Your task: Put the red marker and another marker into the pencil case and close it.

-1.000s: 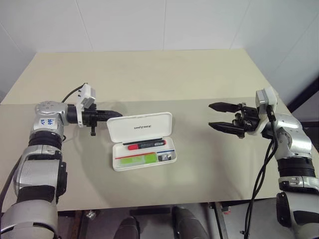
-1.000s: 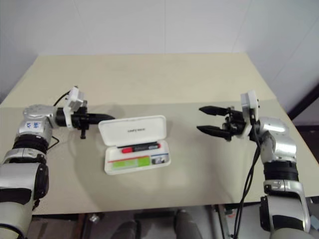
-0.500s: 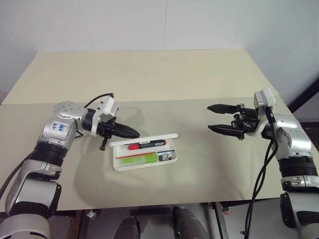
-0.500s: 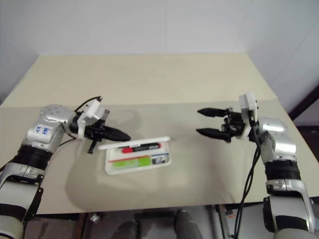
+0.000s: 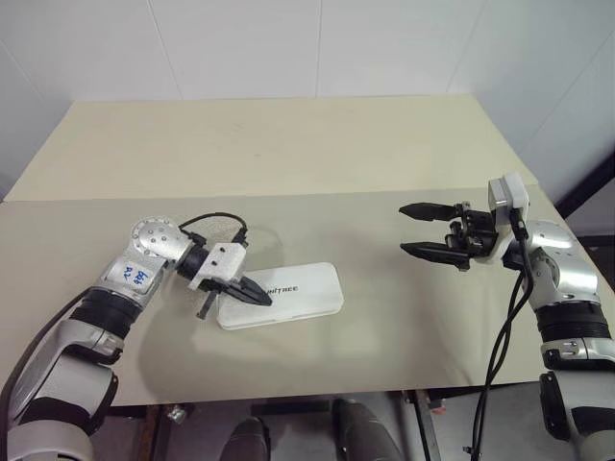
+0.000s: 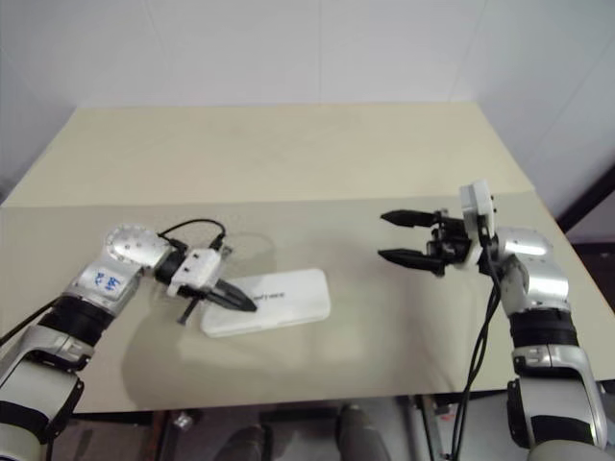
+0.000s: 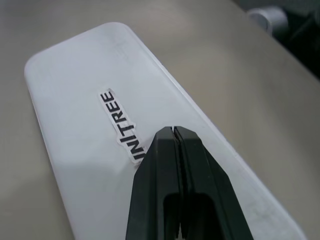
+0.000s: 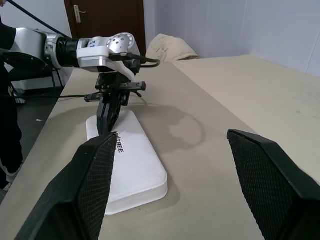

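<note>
The pencil case (image 5: 281, 295) lies flat on the beige table (image 5: 288, 154), near its front edge and a little left of centre, with its white lid down and the dark logo (image 7: 122, 127) facing up. The left gripper (image 5: 259, 297) has its 2 black fingers pressed together into a narrow point, holding nothing, angled downward with the tips on the lid at the case's left end, right beside the logo. The right gripper (image 5: 416, 230) hangs above the table well apart to the right of the case, pointing level toward it, its 2 fingers spread wide and empty.
</note>
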